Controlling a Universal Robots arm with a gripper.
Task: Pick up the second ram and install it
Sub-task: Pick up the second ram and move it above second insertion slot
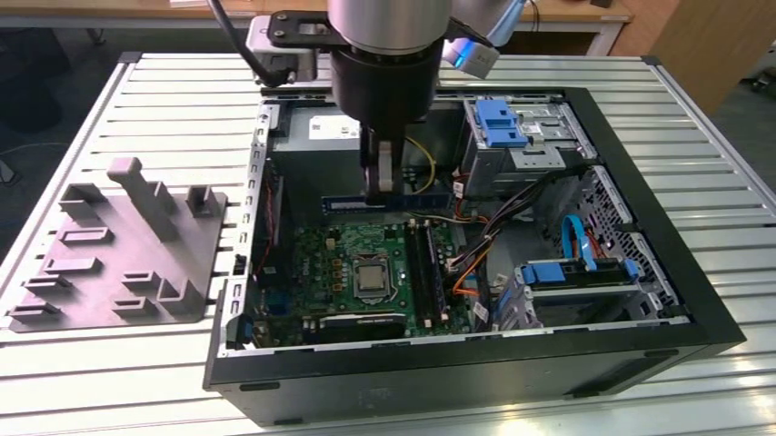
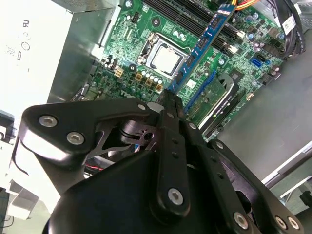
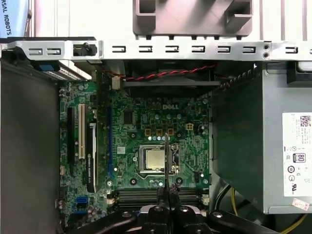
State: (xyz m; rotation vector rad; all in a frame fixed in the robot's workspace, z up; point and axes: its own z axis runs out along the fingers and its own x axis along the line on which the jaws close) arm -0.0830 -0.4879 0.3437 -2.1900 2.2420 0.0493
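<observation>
My gripper (image 1: 382,188) reaches down into the open computer case and is shut on the second ram (image 1: 373,202), a long narrow dark stick held level above the green motherboard (image 1: 352,272). In the second wrist view the second ram (image 2: 204,44) juts out from my gripper (image 2: 170,97), over the board beside the processor socket (image 2: 165,59). The first wrist view has the second ram (image 3: 166,156) edge-on as a thin dark line rising from my gripper (image 3: 167,191), crossing the socket (image 3: 153,160). The black memory slots (image 1: 422,263) lie on the board nearer the exterior view's right.
The grey power-supply box (image 1: 318,134) sits at the back of the case, close behind my gripper. Drive cages with blue latches (image 1: 500,123) and loose cables (image 1: 485,245) fill the exterior view's right. A grey plastic fixture (image 1: 122,245) with upright posts stands outside the case on the slatted table (image 1: 97,381).
</observation>
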